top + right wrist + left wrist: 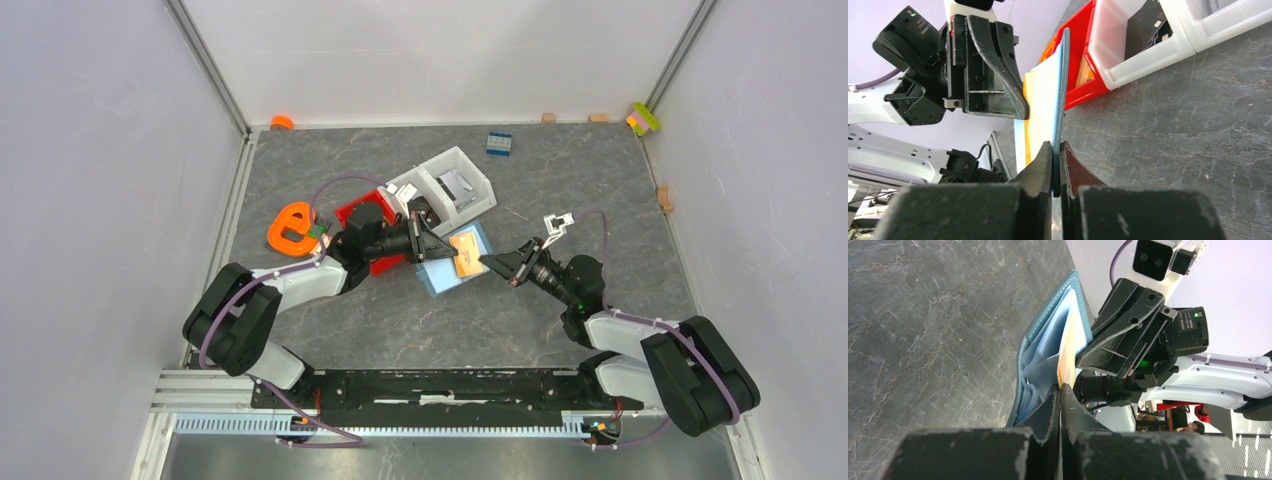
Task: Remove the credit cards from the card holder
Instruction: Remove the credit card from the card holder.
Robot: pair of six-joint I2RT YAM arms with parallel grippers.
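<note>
Presently, teal card holder (440, 279), pale-blue inside, is pinched by right gripper (487, 263); orange credit card (467, 252), by left gripper (437, 247).

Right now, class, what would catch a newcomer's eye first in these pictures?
Two grippers meet mid-table: the left gripper pinches an orange card, and the right gripper clamps the open teal wallet by its edge. A red bin and a white bin sit just beyond the left gripper; a bright orange object lies far left.

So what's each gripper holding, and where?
The right gripper pinches the card holder by its teal flap's edge; left gripper pinches the credit card by its edge.
</note>
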